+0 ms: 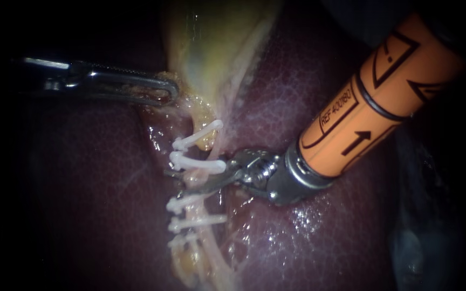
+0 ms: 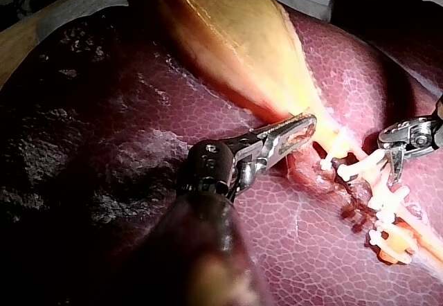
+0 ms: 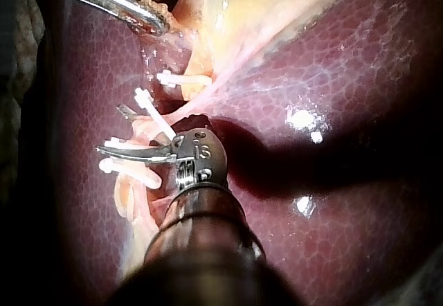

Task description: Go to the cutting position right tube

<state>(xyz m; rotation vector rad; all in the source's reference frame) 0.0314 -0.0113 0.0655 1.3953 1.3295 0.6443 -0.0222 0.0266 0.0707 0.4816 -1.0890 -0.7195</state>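
Observation:
A pale tube (image 1: 207, 178) runs down from the gallbladder (image 1: 217, 43) across the liver (image 1: 324, 237), and several white clips (image 1: 198, 164) cross it. My right instrument (image 1: 175, 183), on an orange shaft, reaches in from the upper right. Its thin curved blades stand open in the gap between the upper clips and the lower clips (image 1: 190, 202), one blade on each side of the tube. The right wrist view shows the same open blades (image 3: 111, 129) among the clips (image 3: 156, 119). My left instrument (image 1: 171, 91) is shut on tissue at the gallbladder's narrow end (image 2: 304, 124). I cannot tell which tube it is.
Dark red liver surrounds the clipped strands on both sides (image 2: 104, 147). Yellowish fatty tissue (image 1: 190, 264) lies below the lowest clips. The right shaft (image 1: 384, 91) covers the upper right of the endoscope view.

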